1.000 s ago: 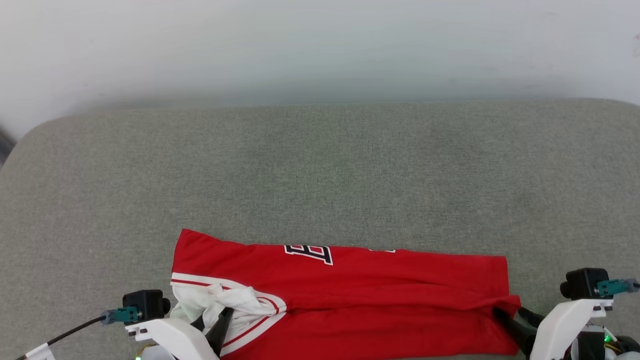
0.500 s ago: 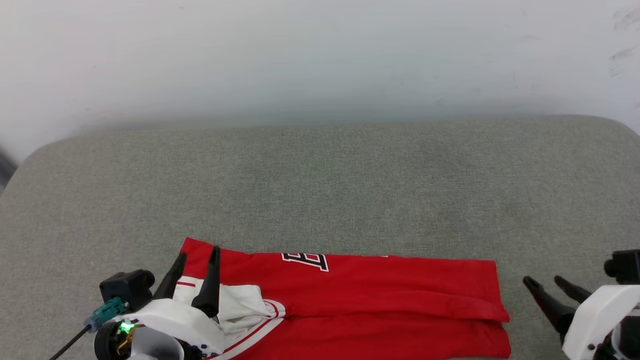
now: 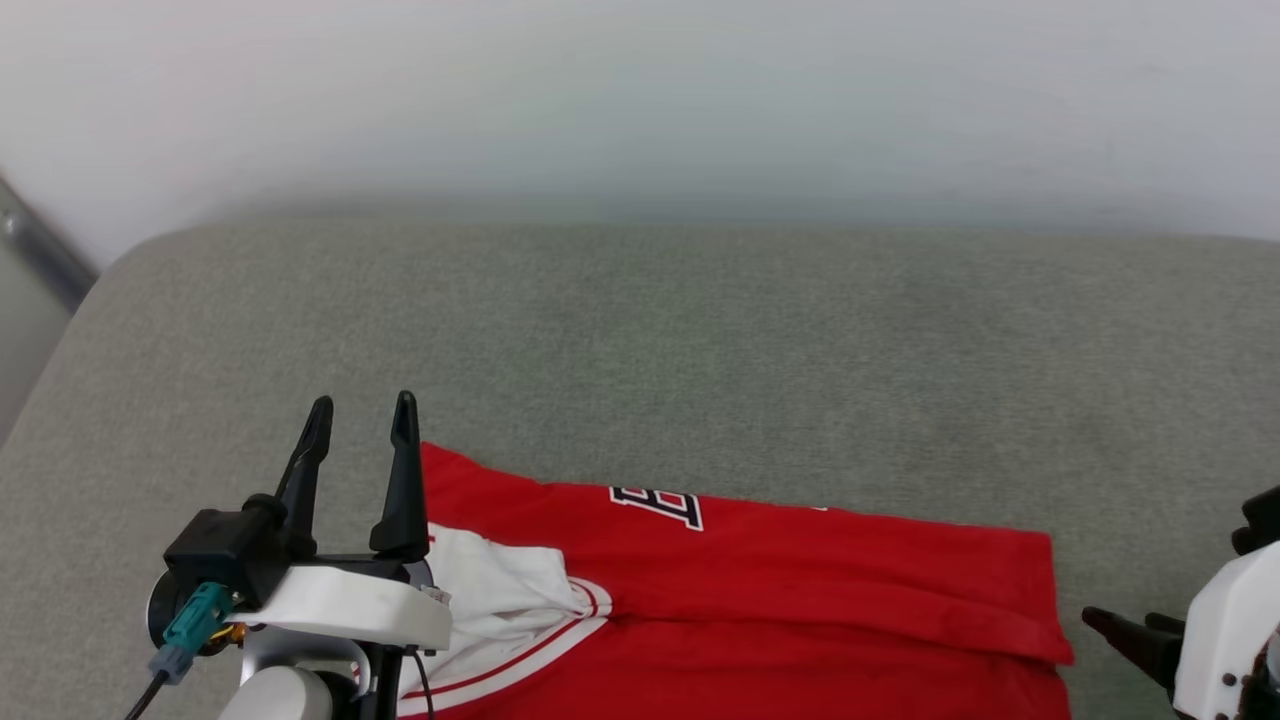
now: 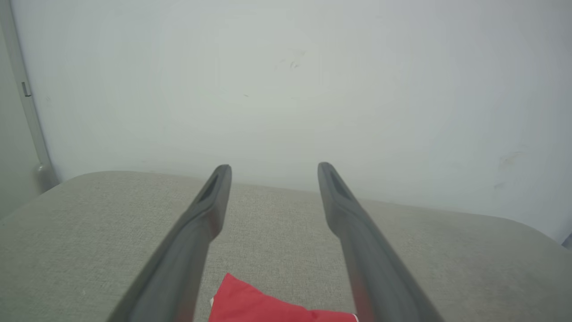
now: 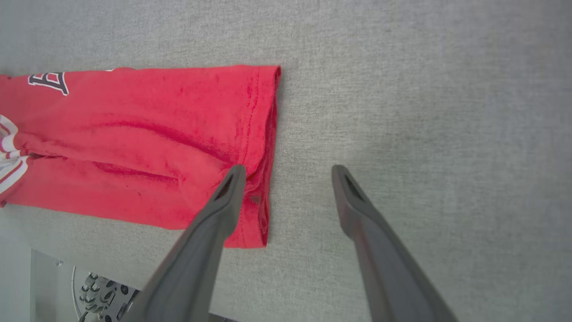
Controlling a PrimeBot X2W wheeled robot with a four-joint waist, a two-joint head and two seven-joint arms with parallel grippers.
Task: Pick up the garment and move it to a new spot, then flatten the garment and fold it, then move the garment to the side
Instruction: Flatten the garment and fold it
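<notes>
Garment (image 3: 760, 590) lay folded at the near edge of the grey cushion (image 3: 700, 330). Left hand (image 3: 362, 403), spread and empty, stood at its far-left corner. Right hand (image 5: 288, 169), likewise released, stood at its right hem.

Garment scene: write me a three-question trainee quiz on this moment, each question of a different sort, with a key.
1. True or false: the left pincer is shut on the garment.
2. What does the garment lie on? A: grey fabric cushion. B: wooden table. C: metal tray.
3. Fill in: the bunched sleeve near the left pincer is ___.

Key: 1 false, its fingers stand apart, holding nothing. 2 A. 3 white.
</notes>
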